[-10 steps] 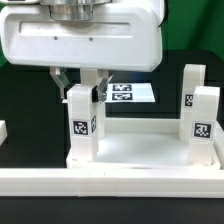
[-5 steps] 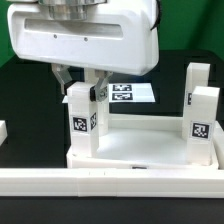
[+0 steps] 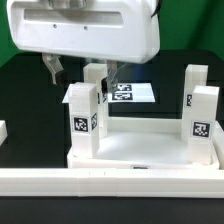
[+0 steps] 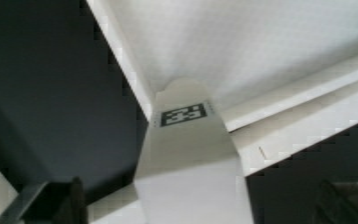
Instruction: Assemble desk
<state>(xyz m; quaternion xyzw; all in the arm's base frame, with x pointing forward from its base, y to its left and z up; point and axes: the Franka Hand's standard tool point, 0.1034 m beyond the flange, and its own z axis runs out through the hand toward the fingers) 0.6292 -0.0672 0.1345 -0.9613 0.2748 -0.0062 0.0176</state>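
Exterior view: the gripper [image 3: 82, 72] hangs in the upper middle of the frame, fingers spread wide and holding nothing. One finger [image 3: 51, 68] shows left of the near-left leg [image 3: 81, 122], the other right of it, both clear of the leg top. That leg stands upright in the front-left corner of the tabletop [image 3: 140, 150], at centre-left of the frame, tag facing the camera. A second leg [image 3: 95, 80] stands behind it, and two more legs [image 3: 203, 122] stand at the frame's right edge. The tabletop lies upside down in the lower half, so the legs point up from their corner sockets. The marker board [image 3: 135, 93] lies flat behind, mid-frame. My reading: the leg stands unaided, so it is seated, which is why the fingers could let go.

Wrist view: the leg [image 4: 186, 160] runs up the middle of the picture, its tag visible, with a dark fingertip [image 4: 48, 200] at lower left, apart from it.

Change from the earlier frames: the fingers were pinched close on the leg top; now they stand apart and higher. The leg has not shifted.
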